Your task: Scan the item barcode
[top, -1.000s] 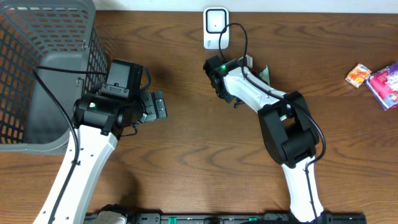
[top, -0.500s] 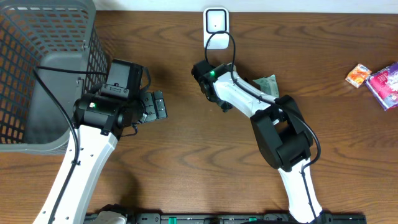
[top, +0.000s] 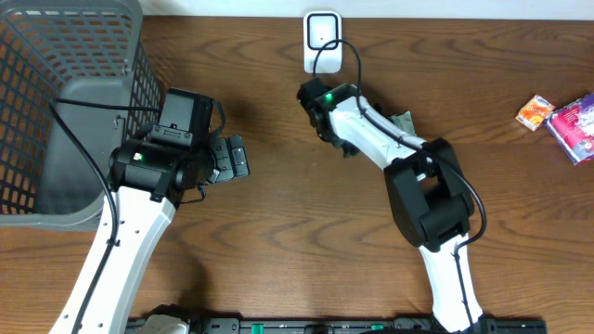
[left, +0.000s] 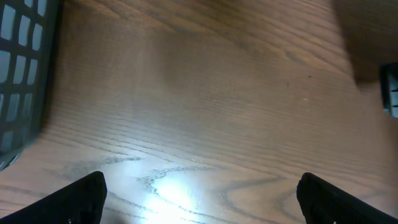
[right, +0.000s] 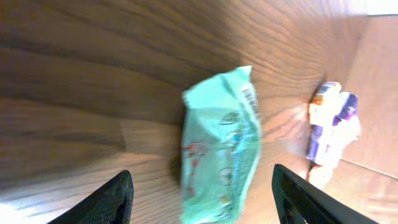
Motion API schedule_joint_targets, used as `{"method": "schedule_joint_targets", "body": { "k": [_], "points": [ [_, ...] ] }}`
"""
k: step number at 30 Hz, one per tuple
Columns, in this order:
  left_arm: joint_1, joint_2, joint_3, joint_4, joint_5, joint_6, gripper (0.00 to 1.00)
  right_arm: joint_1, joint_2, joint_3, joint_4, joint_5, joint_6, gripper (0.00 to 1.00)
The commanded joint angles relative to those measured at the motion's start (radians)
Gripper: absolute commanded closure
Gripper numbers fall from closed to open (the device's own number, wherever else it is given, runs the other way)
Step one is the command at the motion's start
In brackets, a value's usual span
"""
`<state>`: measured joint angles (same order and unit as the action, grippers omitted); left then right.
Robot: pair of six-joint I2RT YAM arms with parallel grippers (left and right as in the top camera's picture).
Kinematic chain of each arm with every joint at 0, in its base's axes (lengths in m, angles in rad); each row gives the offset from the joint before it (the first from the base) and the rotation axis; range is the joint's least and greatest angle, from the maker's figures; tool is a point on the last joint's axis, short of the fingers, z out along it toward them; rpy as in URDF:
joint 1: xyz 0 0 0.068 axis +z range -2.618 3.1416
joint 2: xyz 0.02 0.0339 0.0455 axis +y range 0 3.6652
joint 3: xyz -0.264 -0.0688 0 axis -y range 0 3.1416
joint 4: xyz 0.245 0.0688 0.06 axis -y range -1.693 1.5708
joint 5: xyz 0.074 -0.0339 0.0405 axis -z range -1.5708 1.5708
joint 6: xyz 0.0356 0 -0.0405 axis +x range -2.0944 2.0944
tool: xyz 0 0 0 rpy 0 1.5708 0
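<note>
Right wrist view gives you the clearest read: the green packet [right: 221, 149] lies flat on the counter [right: 74, 74], and the right pincer [right: 202, 177] is spread wide to either side of it, with neither finger seeming to press it. From overhead, only a corner of that packet [top: 401, 119] shows beside the right arm, a little right of and nearer than the white scanner [top: 321, 37] at the far edge. The left pincer [left: 200, 180] is spread even wider over bare wood near the basket [top: 56, 93] and grips nothing. You appear to be at the grasp, with the scan itself not yet done. Next, bring the fingers together across the packet's narrow width, lift it clear, and turn its printed face toward the scanner's window. You cannot see a barcode from here, so expect to rotate the packet before it reads. A soft wrapper may buckle, so close gently. Keep away from the purple and white wrapper [right: 333, 130] further right.
</note>
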<state>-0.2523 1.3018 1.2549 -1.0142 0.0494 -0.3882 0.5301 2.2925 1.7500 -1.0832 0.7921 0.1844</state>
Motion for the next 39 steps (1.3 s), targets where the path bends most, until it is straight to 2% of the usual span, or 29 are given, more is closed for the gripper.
{"method": "schedule_joint_targets", "body": {
  "k": [1, 11, 13, 15, 16, 17, 21, 23, 26, 28, 31, 35, 39],
  "points": [
    [0.000, 0.002, -0.001, -0.002, -0.006, 0.009, 0.02, -0.036, -0.003, -0.020, 0.004, 0.062, -0.029, 0.33],
    [0.000, 0.002, -0.001, -0.002, -0.006, 0.009, 0.02, -0.099, -0.003, -0.138, 0.119, 0.018, -0.037, 0.36],
    [0.000, 0.002, -0.001, -0.002, -0.006, 0.009, 0.02, -0.110, -0.003, -0.172, 0.145, 0.017, -0.037, 0.40],
    [0.000, 0.002, -0.001, -0.002, -0.006, 0.009, 0.02, -0.120, -0.003, -0.201, 0.165, 0.014, -0.037, 0.55],
    [0.000, 0.002, -0.001, -0.002, -0.006, 0.009, 0.02, -0.128, -0.003, -0.213, 0.172, -0.016, -0.036, 0.72],
    [0.001, 0.002, -0.001, -0.002, -0.006, 0.009, 0.02, -0.132, -0.003, -0.212, 0.175, -0.040, -0.036, 0.77],
    [0.000, 0.002, -0.001, -0.002, -0.006, 0.009, 0.02, -0.136, -0.007, -0.159, 0.156, -0.134, -0.035, 0.80],
    [0.000, 0.002, -0.001, -0.002, -0.006, 0.009, 0.02, -0.138, -0.011, -0.105, 0.124, -0.206, -0.032, 0.88],
    [0.000, 0.002, -0.001, -0.002, -0.006, 0.009, 0.02, -0.149, -0.016, 0.014, 0.054, -0.371, -0.033, 0.93],
    [0.000, 0.002, -0.001, -0.002, -0.006, 0.009, 0.02, -0.165, -0.019, 0.122, -0.003, -0.581, -0.050, 0.99],
    [0.000, 0.002, -0.001, -0.002, -0.006, 0.009, 0.02, -0.191, -0.020, 0.189, -0.017, -0.848, -0.073, 0.99],
    [0.000, 0.002, -0.001, -0.002, -0.006, 0.009, 0.02, -0.245, -0.019, 0.175, 0.034, -1.260, -0.099, 0.98],
    [0.000, 0.002, -0.001, -0.002, -0.006, 0.009, 0.02, -0.298, -0.019, 0.065, 0.134, -1.608, -0.111, 0.99]
  ]
}}
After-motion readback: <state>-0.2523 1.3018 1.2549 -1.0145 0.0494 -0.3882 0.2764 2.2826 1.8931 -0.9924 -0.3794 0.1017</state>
